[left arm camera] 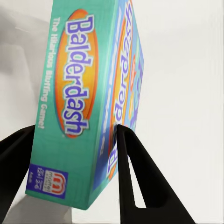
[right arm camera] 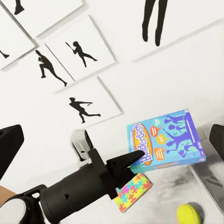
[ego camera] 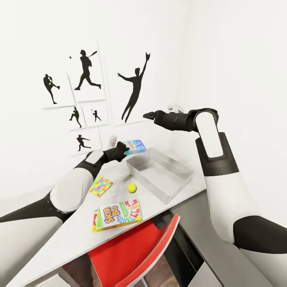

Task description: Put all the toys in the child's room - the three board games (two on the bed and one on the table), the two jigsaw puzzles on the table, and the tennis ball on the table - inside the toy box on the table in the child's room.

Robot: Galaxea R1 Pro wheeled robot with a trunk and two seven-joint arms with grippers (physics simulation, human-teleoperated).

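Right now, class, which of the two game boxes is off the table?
The blue Balderdash box: the left gripper holds it in the air beside the grey bin. The Skip-Bo box lies flat on the table.

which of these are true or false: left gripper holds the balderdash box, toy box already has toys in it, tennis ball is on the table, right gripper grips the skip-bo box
1. The left gripper holds the Balderdash box. True.
2. The toy box already holds toys. False: its inside looks bare.
3. The tennis ball lies on the table. True.
4. The right gripper grips the Skip-Bo box. False: that box lies on the table, and the right gripper is raised well away from it, holding nothing.
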